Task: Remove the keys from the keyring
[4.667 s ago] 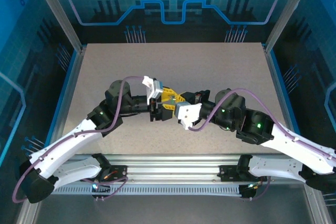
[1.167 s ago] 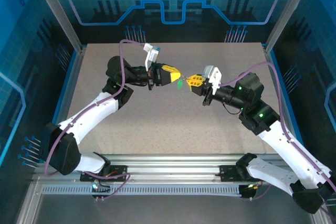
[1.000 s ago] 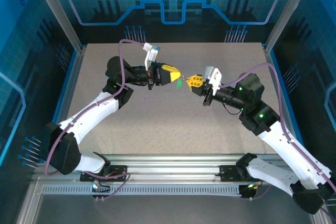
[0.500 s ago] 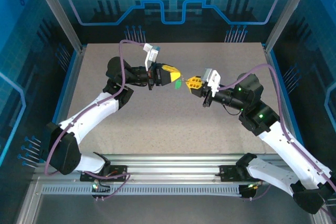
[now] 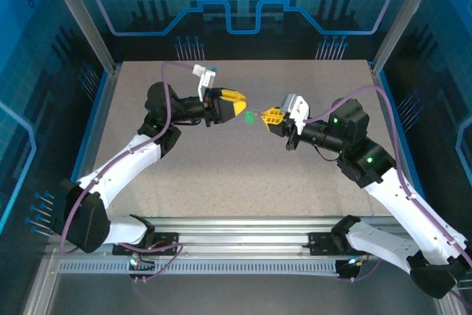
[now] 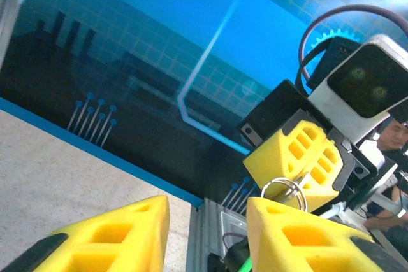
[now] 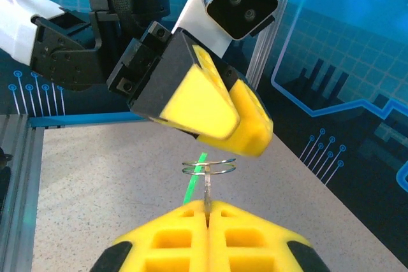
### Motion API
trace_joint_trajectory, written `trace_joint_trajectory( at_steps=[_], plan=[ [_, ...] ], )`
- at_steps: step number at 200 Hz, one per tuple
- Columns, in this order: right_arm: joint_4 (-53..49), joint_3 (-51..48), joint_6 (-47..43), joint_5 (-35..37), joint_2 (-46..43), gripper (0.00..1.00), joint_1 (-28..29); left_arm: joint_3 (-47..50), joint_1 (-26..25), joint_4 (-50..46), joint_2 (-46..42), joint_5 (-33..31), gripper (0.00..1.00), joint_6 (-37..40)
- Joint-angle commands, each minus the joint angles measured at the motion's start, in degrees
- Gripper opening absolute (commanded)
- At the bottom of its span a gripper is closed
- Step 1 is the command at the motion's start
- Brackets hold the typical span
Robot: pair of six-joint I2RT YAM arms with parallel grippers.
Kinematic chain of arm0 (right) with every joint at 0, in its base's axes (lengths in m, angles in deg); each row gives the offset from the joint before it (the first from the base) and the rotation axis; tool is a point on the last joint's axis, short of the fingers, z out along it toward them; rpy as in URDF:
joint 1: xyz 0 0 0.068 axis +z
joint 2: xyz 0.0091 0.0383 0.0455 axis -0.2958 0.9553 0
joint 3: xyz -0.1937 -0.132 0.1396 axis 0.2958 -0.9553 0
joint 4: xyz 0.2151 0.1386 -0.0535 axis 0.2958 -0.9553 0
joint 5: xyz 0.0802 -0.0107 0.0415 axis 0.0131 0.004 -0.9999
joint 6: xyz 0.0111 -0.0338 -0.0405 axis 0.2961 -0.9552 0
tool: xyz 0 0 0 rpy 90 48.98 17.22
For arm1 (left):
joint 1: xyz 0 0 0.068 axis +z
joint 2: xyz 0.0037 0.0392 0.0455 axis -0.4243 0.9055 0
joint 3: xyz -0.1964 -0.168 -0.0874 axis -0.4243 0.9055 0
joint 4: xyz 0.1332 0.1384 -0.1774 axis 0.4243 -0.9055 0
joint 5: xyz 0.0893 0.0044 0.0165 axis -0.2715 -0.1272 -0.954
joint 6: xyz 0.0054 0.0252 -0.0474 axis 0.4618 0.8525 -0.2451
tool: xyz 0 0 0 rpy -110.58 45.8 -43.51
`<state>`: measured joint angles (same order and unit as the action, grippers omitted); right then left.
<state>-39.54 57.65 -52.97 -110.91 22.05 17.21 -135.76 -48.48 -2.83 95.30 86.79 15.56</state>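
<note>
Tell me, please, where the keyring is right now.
In the right wrist view the keyring sits mid-frame, just above the right tool's shut tips, which pinch its thin stem, with the left tool close above.

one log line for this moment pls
left hand open | right hand shut on keyring | green key hanging at the ring, not yet off

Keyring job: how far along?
Done: right fingers shut on the keyring, holding it in the air. In hand: left gripper open beside it, gripping nothing. Left: the green key looks still attached to the ring, so separating them remains.
</note>
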Motion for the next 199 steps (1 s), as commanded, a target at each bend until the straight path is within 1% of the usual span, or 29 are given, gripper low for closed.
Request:
trace_joint_trajectory(
  at_steps=[1, 8, 32, 51, 63, 89, 110, 124, 143, 166, 199],
  plan=[
    [-4.71, 2.82, -1.92, -2.93, 0.16, 0.00, -0.96, 0.32, 0.78, -1.49, -2.95, -0.89, 0.42, 2.12],
    [-5.39, 3.23, -2.09, -3.60, 0.24, 0.00, -1.31, 0.19, 0.79, -1.54, -3.14, -0.47, 0.43, 2.08],
    [-9.48, 5.42, -4.13, -10.00, 1.66, 0.00, -2.96, -0.77, 0.79, -1.58, -2.85, 2.86, 0.48, 0.82],
    [-10.71, 5.95, -6.01, -14.23, 2.60, 0.00, -3.91, -1.76, 0.71, -1.24, -2.23, 6.08, 0.49, -0.51],
    [-10.14, 5.87, -6.43, -15.38, 3.12, 0.00, -4.67, -2.41, 0.70, -2.93, -2.05, 7.18, 0.49, -0.18],
    [-9.72, 5.91, -9.44, -20.54, 5.08, 0.00, -6.35, -3.70, 0.61, -6.79, -1.71, 8.78, 0.49, 1.14],
    [-5.34, 4.44, -8.65, -24.95, 6.34, 0.00, -8.22, -4.70, 0.24, -7.37, -0.98, 10.76, 0.49, 0.54],
    [-3.21, 4.17, -8.14, -28.21, 7.07, 0.00, -9.24, -5.62, -0.21, -8.88, -0.33, 12.59, 0.47, 0.88],
    [-3.75, 5.51, -9.00, -29.81, 8.34, 0.00, -9.75, -6.48, -0.93, -12.49, -0.17, 13.56, 0.47, 3.02],
    [-5.69, 7.34, -9.92, -31.75, 9.90, 0.00, -9.99, -7.56, -2.15, -16.21, 0.29, 13.57, 0.49, 5.66],
    [-6.14, 7.66, -10.13, -32.25, 10.11, 0.00, -10.05, -8.53, -2.99, -13.64, 1.54, 14.56, 0.49, 3.34]
  ],
)
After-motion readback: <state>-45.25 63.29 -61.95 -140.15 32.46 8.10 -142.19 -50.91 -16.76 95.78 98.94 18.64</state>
